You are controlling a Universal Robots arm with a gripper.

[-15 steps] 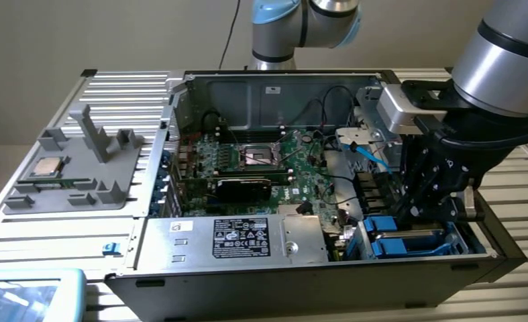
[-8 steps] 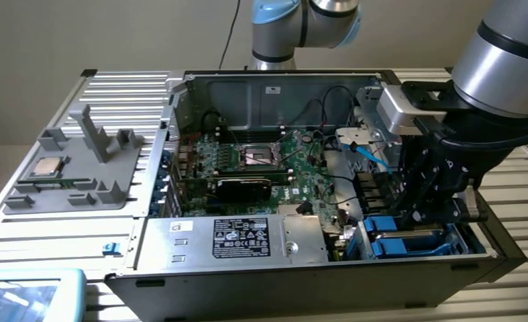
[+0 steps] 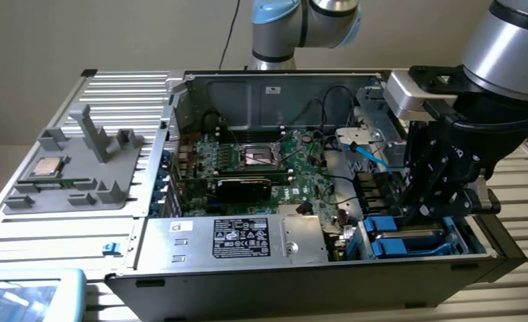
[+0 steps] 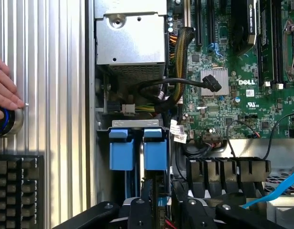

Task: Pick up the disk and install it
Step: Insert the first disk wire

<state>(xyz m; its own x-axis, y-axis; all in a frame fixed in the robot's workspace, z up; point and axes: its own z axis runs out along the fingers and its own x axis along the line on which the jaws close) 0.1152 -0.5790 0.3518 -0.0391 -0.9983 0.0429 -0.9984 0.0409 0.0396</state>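
The end effector [image 3: 431,209], fingers slightly spread and gripping nothing, hangs low over the computer case's [image 3: 273,268] drive bay, where the blue-framed disk [image 3: 407,240] sits slotted directly beneath it.

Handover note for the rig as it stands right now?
Gripper: low over the drive bay at the exterior view's right; its fingers are part open.
Disk: blue carrier standing in the bay beside a second blue carrier, under the gripper.
Done: disk appears to be in the bay.
Left: confirm it is fully seated and released.
Note: a person's hand rests on a knob in the wrist view.
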